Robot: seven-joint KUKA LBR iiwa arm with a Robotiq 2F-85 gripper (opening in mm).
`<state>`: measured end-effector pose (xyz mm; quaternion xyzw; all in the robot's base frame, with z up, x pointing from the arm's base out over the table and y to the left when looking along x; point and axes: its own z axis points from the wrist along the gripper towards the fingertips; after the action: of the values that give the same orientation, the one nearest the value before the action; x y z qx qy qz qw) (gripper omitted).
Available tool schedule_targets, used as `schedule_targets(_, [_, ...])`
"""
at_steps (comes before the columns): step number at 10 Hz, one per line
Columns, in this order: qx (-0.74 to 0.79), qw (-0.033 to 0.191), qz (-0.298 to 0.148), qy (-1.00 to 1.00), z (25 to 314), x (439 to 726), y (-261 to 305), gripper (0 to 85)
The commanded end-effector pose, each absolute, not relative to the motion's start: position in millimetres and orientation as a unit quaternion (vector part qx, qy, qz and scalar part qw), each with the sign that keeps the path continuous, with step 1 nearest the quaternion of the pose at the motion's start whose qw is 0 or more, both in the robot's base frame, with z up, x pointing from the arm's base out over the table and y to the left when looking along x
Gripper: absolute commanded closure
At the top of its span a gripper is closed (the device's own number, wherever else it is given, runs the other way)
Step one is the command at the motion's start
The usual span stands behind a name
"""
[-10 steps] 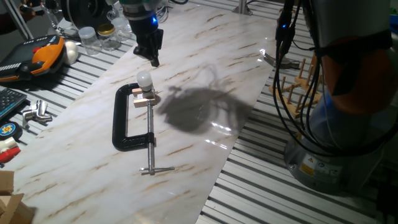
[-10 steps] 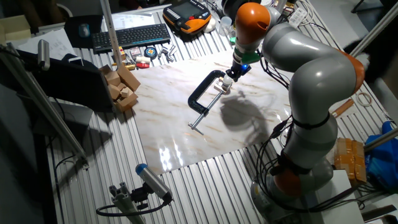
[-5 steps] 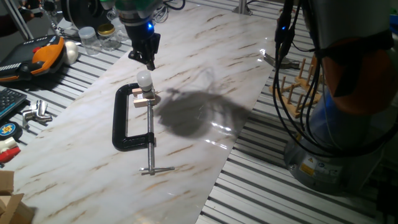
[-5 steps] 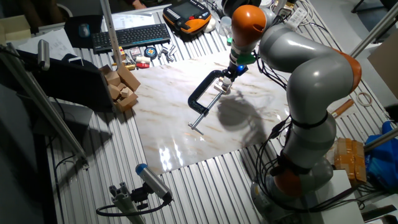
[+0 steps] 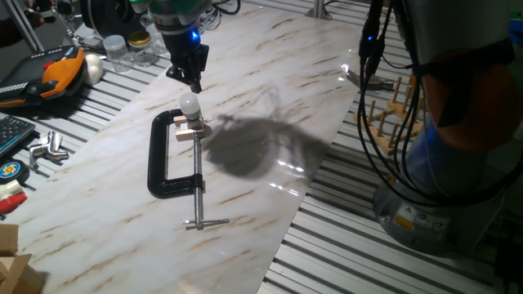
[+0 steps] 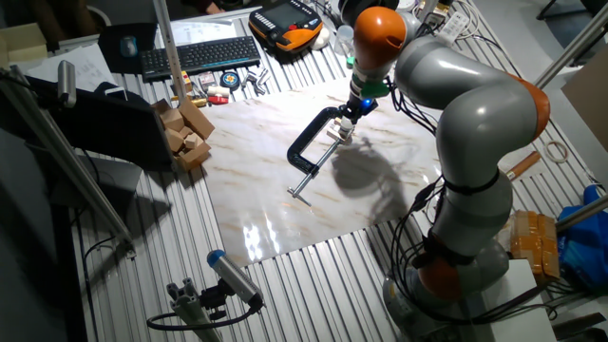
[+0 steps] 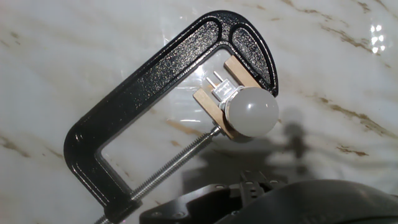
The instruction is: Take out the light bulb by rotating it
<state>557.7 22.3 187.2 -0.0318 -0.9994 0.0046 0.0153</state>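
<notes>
One frosted white light bulb point(image 7: 251, 112) stands upright in a small wooden block point(image 7: 217, 101) clamped by the black C-clamp point(image 5: 167, 159) on the marble worktop point(image 5: 270, 98), open slab all around, while the pincer point(image 5: 194, 80) hovers just above, empty, its opening unreadable.

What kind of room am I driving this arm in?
Probably a robotics lab bench: ribbed aluminium table under a marble-look board, an orange-and-black teach pendant, and a black keyboard.

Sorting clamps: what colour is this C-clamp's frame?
Black, textured C-clamp frame; hand view shows it best.
</notes>
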Motion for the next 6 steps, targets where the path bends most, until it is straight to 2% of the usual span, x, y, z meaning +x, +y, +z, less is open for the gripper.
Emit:
schedule_targets(1, [-0.03, 0.014, 0.003, -0.999, 187.3, 557.8, 22.1, 85.0])
schedule_targets(4, [-0.03, 0.008, 0.013, -0.999, 187.3, 557.8, 22.1, 85.0])
schedule_targets(6, [-0.028, 0.016, 0.014, -0.999, 187.3, 557.8, 22.1, 85.0])
